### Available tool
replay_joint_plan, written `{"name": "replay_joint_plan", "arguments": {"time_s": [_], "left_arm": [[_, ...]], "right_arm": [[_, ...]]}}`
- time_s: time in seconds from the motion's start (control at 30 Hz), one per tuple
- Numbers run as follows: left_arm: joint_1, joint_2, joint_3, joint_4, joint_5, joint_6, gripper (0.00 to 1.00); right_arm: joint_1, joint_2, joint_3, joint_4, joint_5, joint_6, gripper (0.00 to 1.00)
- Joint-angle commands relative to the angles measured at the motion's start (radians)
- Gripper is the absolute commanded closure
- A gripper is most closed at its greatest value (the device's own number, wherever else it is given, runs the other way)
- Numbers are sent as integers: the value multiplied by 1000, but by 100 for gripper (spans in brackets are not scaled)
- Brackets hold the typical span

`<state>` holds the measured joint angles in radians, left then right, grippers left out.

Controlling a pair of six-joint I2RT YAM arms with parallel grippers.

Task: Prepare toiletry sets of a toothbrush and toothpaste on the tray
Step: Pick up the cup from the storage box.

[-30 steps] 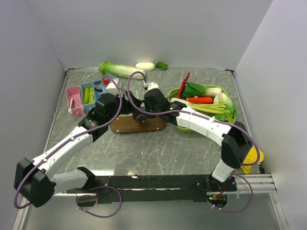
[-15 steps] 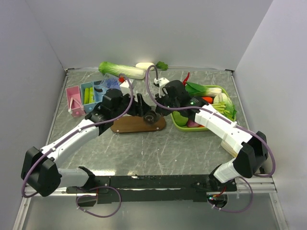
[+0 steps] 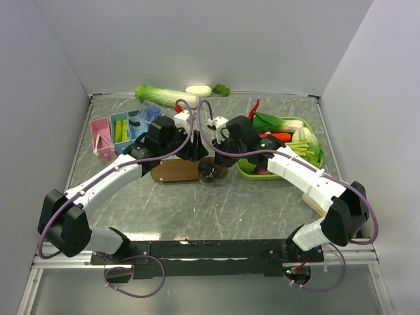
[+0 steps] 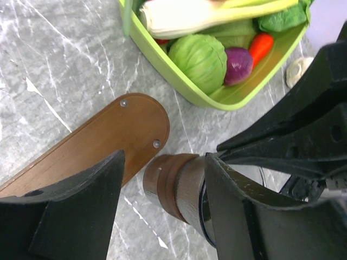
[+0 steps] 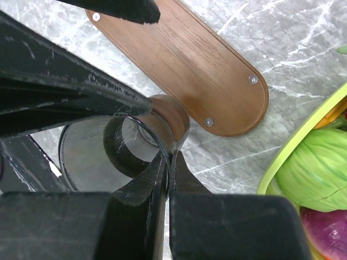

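Marble table (image 3: pixel 197 207), tray (image 3: pixel 172 170) half hidden by arms (image 3: pixel 111 180), right gripper (image 5: pixel 169 162) pinching tumbler (image 4: pixel 173 184), left gripper (image 4: pixel 162 161) wide.

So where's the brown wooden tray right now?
In the top view the tray lies near the middle, left of the lime-green basket and right of the blue box, with a dark tumbler at its right end.
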<state>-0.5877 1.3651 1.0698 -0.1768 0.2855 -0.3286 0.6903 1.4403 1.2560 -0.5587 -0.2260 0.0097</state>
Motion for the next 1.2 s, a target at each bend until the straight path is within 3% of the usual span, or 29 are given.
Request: {"name": "replay_joint_plan", "arguments": {"time_s": [0.0,0.57,0.9,1.17], "left_arm": [[0,-11,45,-10,55,49,35],[0,-46,32,4,127,89,33],[-37,-11,59,-72,70,145,42],[-78,19,76,-107,-11,158,55]], "right_arm": [[0,-50,45,52,-41,-31,100],[-21,-57,45,39,-53,-36,100],[-26,-69,46,40,-55,-30,100],[-21,-70,49,43,-39,-17,100]]}}
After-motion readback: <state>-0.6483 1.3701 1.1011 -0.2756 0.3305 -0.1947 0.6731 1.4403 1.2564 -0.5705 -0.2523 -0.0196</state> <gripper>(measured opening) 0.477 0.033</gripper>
